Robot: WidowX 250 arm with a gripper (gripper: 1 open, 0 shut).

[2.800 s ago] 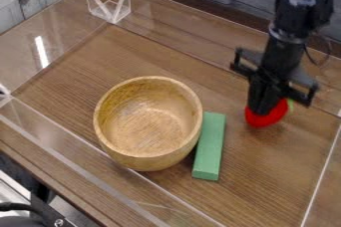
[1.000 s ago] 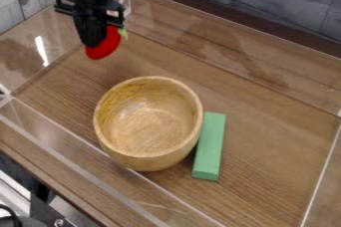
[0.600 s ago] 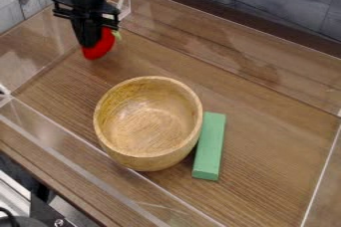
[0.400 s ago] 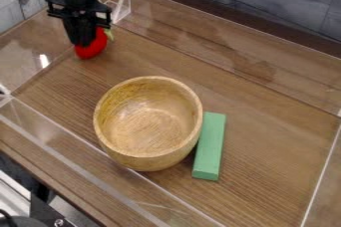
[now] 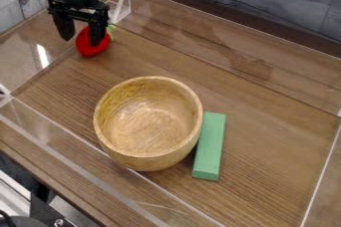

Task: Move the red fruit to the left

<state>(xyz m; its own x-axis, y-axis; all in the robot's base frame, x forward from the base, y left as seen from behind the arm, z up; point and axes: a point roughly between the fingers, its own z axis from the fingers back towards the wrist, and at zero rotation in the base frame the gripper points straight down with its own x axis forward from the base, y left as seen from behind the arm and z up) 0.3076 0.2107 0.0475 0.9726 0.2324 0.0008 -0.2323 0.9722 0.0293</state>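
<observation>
Bowl (image 5: 147, 119) sits nearer, green block (image 5: 209, 147) just right of it; both clear of red fruit (image 5: 92, 41), far left. Claw (image 5: 83, 29) wide, at fruit.

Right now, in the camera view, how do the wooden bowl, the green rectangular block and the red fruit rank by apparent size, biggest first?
1. Wooden bowl, clearly the largest
2. Green rectangular block
3. Red fruit, the smallest, though part of it may be hidden by the gripper
</observation>
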